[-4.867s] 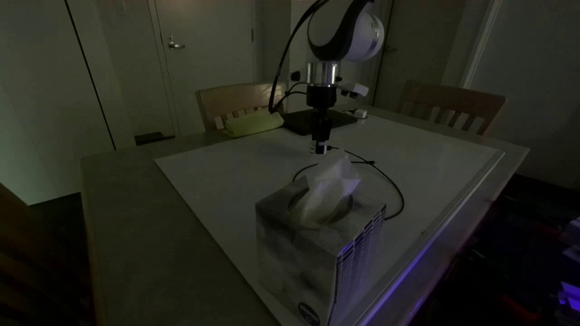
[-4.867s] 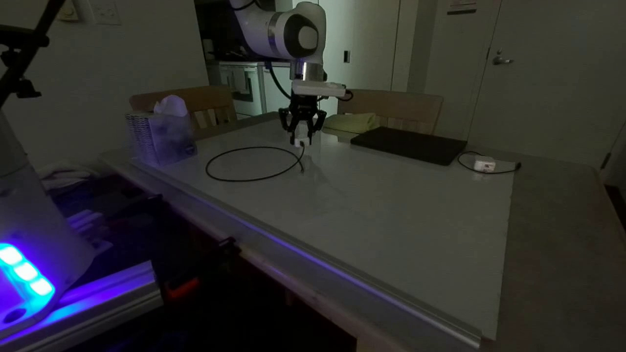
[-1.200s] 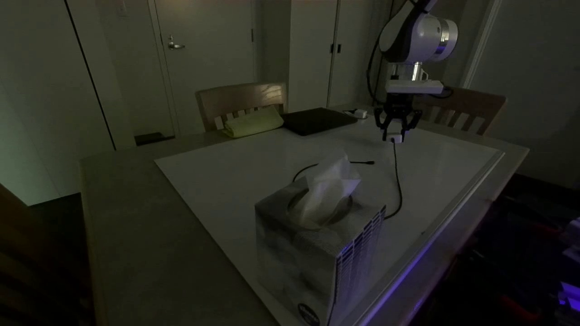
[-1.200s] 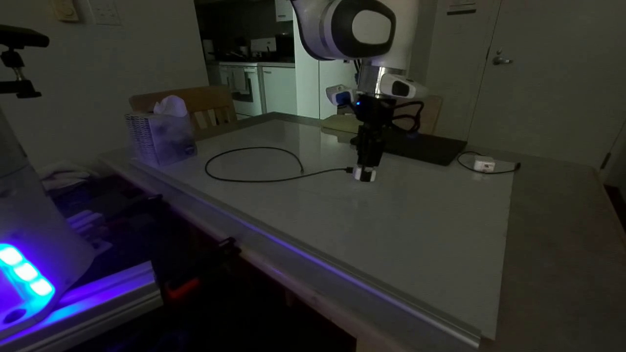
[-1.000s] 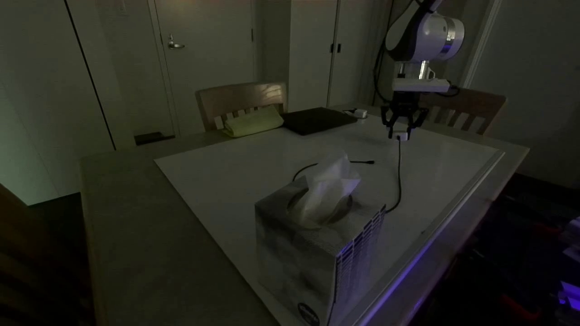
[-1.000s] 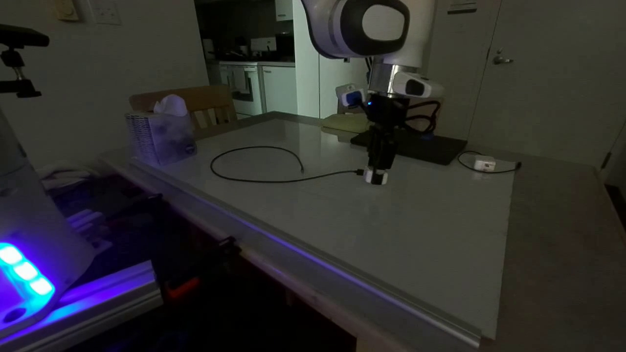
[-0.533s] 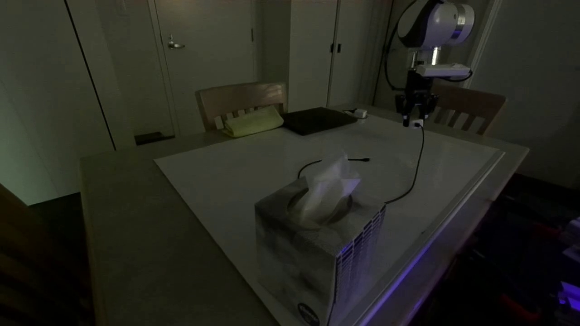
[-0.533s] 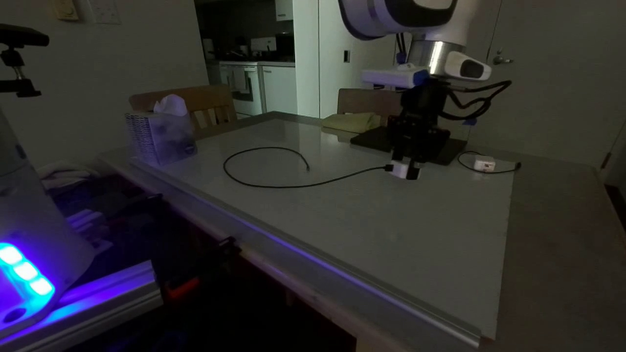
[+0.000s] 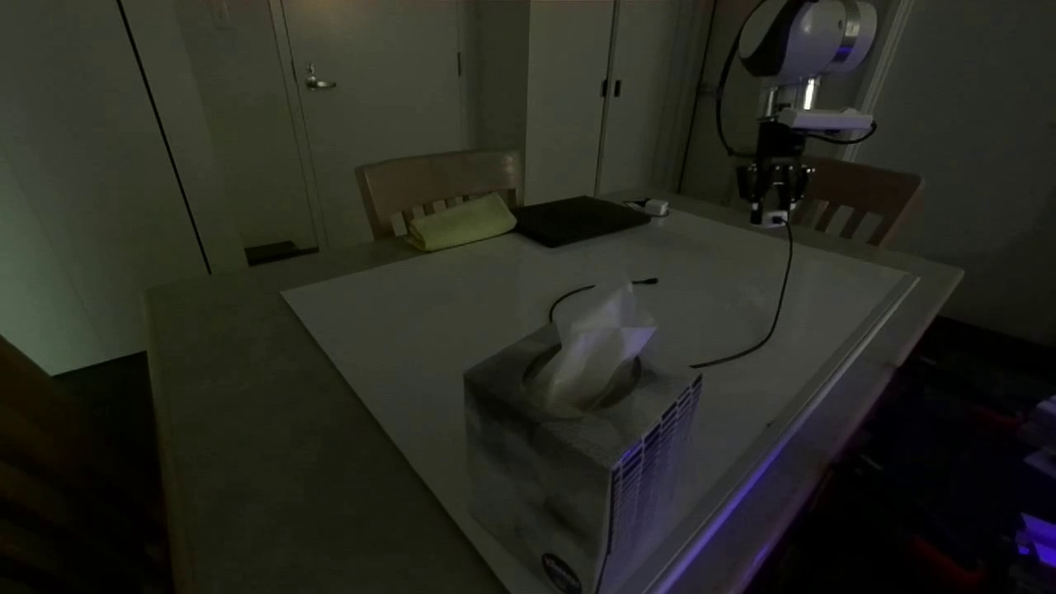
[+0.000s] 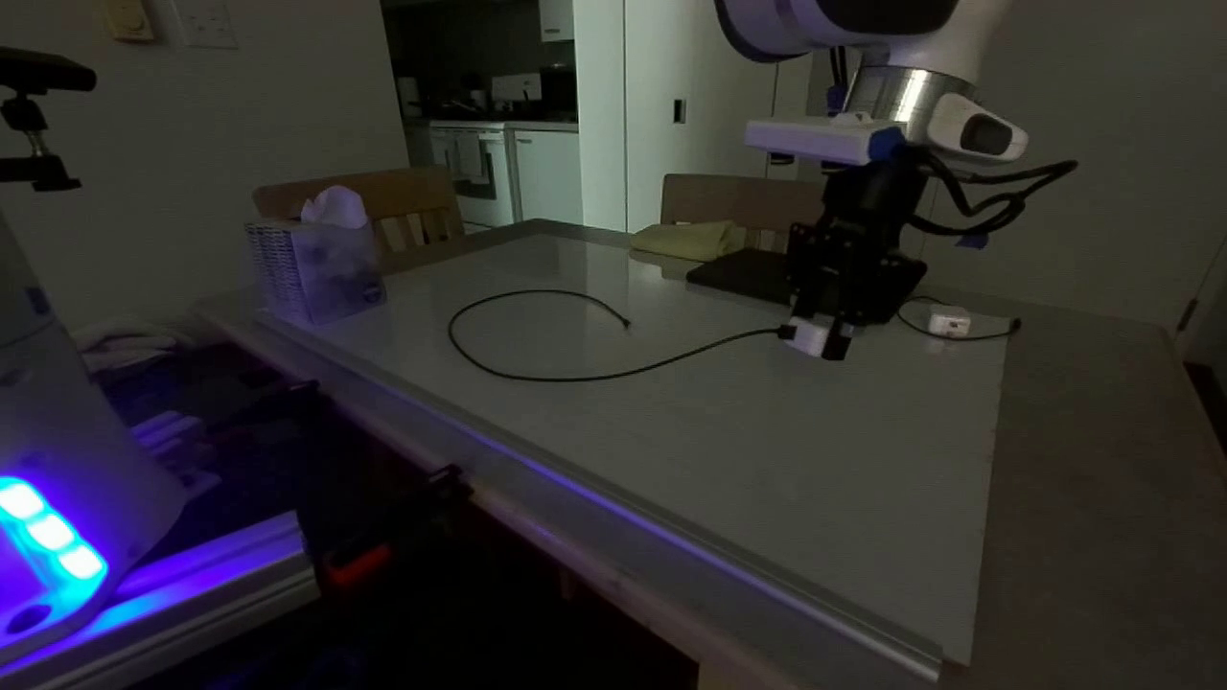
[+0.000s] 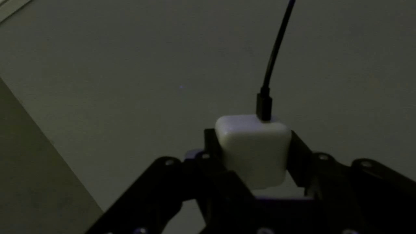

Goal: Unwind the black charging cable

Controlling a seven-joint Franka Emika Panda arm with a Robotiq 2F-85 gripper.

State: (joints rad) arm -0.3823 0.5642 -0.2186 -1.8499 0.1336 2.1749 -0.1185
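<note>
My gripper (image 11: 253,152) is clamped on a white charger block (image 10: 808,335), its two fingers (image 11: 300,159) pressed to opposite sides. Wrist view: block pale, corners rounded; a dark plug (image 11: 264,107) seated in its upper edge, the black charging cable (image 10: 556,379) running up and out of view from there. In both exterior views I hold the block above the white board (image 10: 767,460), and the cable drops from it to the surface. There it lies in one wide hook-shaped bend, the free end (image 10: 626,323) resting on the board well apart from the block. In an exterior view the tissue box (image 9: 536,470) covers a stretch of that bend; box upright, a white tissue (image 9: 598,355) standing out of its top. Farther off, a flat black slab (image 9: 577,219), with a folded yellow-green cloth (image 9: 462,224) just beside it. Near the slab's other end, a second white block (image 10: 949,321) with a thin dark cord (image 10: 987,338) curled around it; whether the cord is plugged in, I cannot tell. The board lies on a larger table (image 9: 272,429), wooden chairs (image 9: 445,173) near its edges. Beyond, a pale door (image 9: 379,99) with a lever handle (image 9: 318,82); in an exterior view, a white stove (image 10: 484,206). Light dim throughout, blue lamps (image 10: 48,532) glowing on a white housing (image 10: 86,431) beside the table.
</note>
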